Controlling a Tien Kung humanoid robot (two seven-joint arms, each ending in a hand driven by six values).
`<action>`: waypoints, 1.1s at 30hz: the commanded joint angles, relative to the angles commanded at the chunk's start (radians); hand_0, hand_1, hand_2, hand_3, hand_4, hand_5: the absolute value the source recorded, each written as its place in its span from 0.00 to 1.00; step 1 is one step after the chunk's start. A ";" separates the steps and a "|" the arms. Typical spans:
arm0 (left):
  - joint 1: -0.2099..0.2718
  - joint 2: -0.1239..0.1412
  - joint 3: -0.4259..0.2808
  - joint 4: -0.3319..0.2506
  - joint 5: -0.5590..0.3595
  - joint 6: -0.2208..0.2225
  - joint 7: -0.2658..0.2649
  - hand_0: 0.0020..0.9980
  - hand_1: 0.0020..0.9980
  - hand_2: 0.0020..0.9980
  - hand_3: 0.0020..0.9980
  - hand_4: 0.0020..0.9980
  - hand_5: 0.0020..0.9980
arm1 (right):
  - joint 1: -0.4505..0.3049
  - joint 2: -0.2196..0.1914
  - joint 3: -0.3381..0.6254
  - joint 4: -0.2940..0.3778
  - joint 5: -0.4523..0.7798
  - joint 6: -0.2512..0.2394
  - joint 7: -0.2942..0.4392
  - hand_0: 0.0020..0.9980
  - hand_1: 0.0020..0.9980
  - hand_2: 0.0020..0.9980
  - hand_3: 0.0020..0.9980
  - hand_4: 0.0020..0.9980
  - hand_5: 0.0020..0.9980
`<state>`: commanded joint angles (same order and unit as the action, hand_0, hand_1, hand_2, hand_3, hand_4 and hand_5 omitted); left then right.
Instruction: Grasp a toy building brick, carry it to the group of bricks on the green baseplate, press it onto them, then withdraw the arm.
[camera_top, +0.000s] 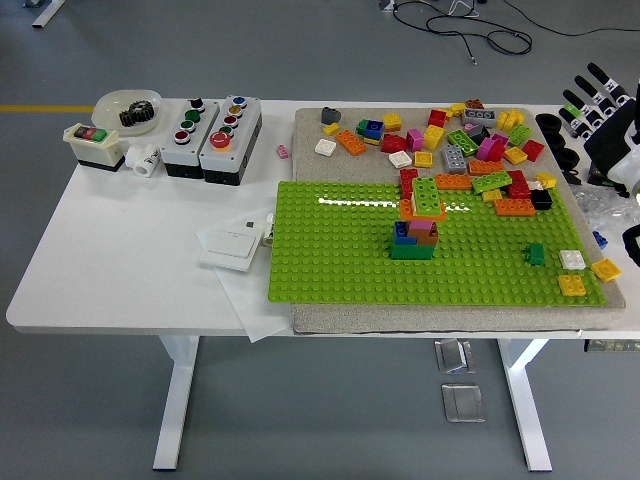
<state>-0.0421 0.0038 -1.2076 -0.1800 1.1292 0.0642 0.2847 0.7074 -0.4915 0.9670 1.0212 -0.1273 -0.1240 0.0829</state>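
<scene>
White tabletop (120, 260): right robot hand (600, 105) sat at the right edge, fingers spread, empty. Loose bricks (470, 150) lay to its left; brick stack (415, 225) on green baseplate (330, 260) lay farther left and nearer.

I can read no word, number or brand from here: the button boxes (212, 138) left of my green baseplate (430, 250) carry only coloured caps, the switch plate (236, 243) beside it looks blank, and the loose bricks (470, 150) behind it are unprinted
</scene>
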 joint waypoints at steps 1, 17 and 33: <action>0.000 0.000 0.001 0.000 -0.002 0.000 -0.001 0.87 0.79 0.79 0.61 0.68 0.61 | 0.000 0.000 0.000 -0.001 0.000 0.000 0.000 0.98 0.88 0.90 0.90 1.00 1.00; -0.001 -0.003 0.011 0.000 -0.027 0.006 -0.008 0.86 0.79 0.79 0.61 0.68 0.61 | 0.001 -0.002 -0.002 -0.012 -0.009 0.019 -0.013 0.98 0.88 0.89 0.89 1.00 1.00; -0.006 -0.003 0.009 0.000 -0.027 0.002 -0.007 0.86 0.79 0.79 0.61 0.68 0.61 | 0.003 -0.004 -0.004 -0.013 -0.034 0.023 -0.012 0.97 0.87 0.89 0.88 1.00 1.00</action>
<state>-0.0481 0.0005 -1.1986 -0.1800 1.1018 0.0661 0.2776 0.7106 -0.4955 0.9631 1.0081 -0.1614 -0.1010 0.0706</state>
